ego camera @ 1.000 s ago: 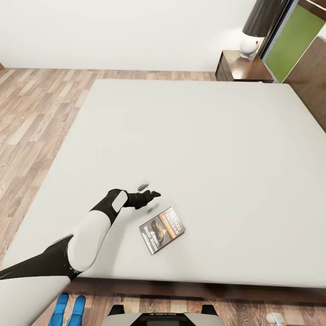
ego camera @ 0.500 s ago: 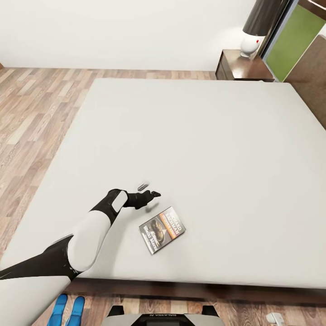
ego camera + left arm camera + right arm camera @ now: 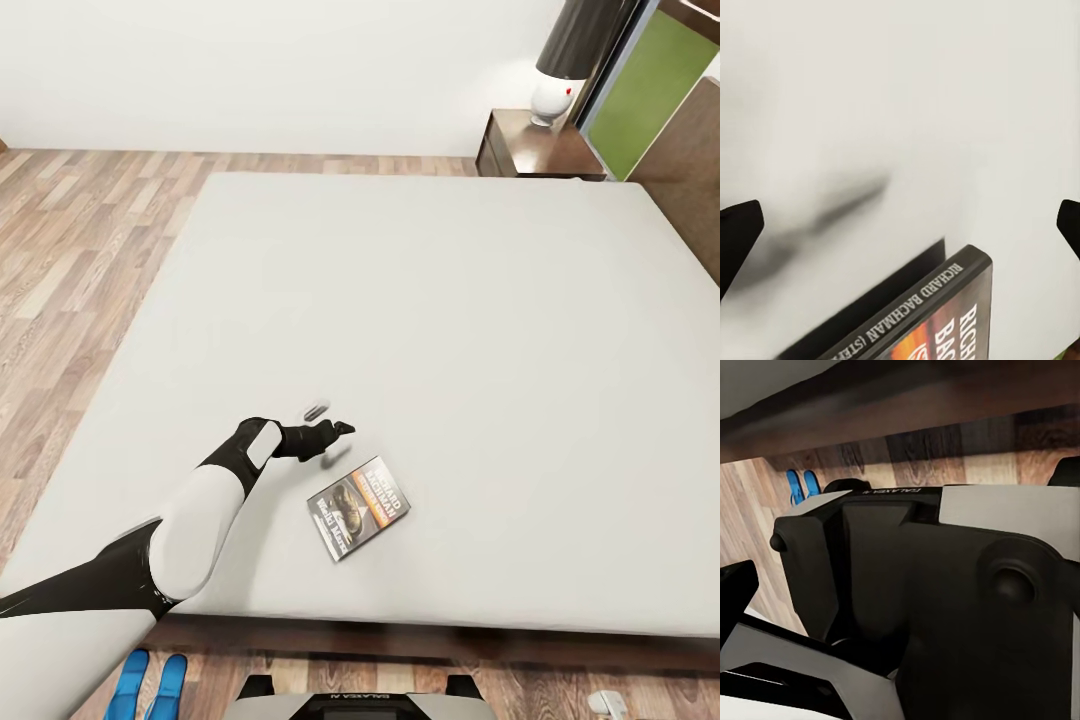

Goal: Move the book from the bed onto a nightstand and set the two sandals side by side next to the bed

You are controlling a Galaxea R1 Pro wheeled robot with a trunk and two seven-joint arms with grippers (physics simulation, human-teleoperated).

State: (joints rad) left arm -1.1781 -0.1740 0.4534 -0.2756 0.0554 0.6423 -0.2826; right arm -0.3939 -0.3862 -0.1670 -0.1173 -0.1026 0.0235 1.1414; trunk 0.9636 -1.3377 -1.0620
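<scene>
The book [image 3: 360, 507], a dark paperback with an orange band, lies flat on the grey mattress of the bed [image 3: 420, 300] near its front edge. My left gripper [image 3: 330, 418] hovers open just beyond the book's far left corner, nothing between its fingers. In the left wrist view the open left gripper [image 3: 904, 225] faces bare mattress, with the book [image 3: 937, 319] spine reading "Richard Bachman" close below. The two blue sandals [image 3: 152, 682] lie side by side on the floor by the bed's near long side, also seen as sandals [image 3: 801, 484]. The nightstand [image 3: 535, 150] stands at the bed's far right corner. My right gripper [image 3: 904, 585] is open beside my base.
A lamp [image 3: 563, 70] with a dark shade and white base stands on the nightstand. Wood floor [image 3: 70, 250] runs along the bed's left side. The brown headboard [image 3: 690, 160] rises at the right. My own dark base [image 3: 915, 570] sits by the bed's near long side.
</scene>
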